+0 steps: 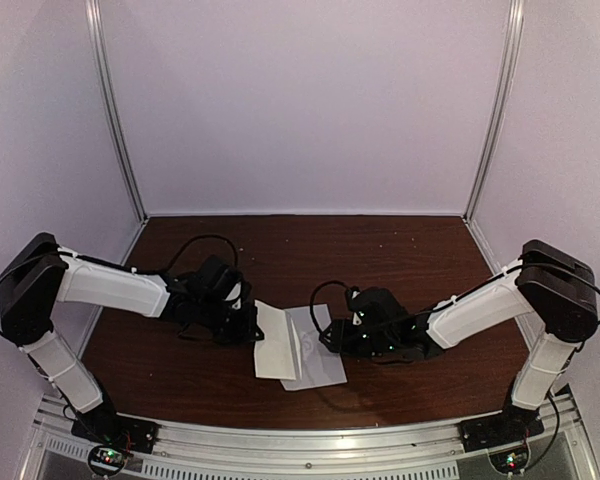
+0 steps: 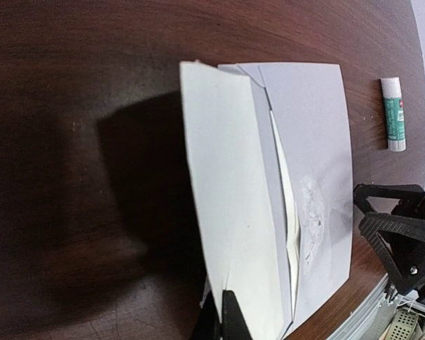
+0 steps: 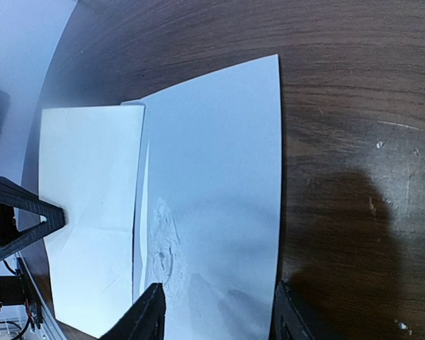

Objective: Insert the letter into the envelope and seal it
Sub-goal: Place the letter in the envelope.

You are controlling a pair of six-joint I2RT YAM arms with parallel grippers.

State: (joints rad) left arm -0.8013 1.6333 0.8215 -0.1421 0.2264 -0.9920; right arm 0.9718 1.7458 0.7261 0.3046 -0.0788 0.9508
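Observation:
The pale grey-lavender envelope lies flat at the table's middle and also shows in the left wrist view and the right wrist view. It has a dried glue smear near its open side. The white letter sticks out of that side to the left; a white sliver shows in the envelope's mouth. My left gripper is shut on the letter's outer edge, which is raised and casts a shadow. My right gripper is open, its fingers spread over the envelope's right part, one at the right edge.
A glue stick with a green label lies on the dark wood table beyond the envelope, seen only in the left wrist view. The metal rail runs along the near edge. Pale walls enclose the back and sides.

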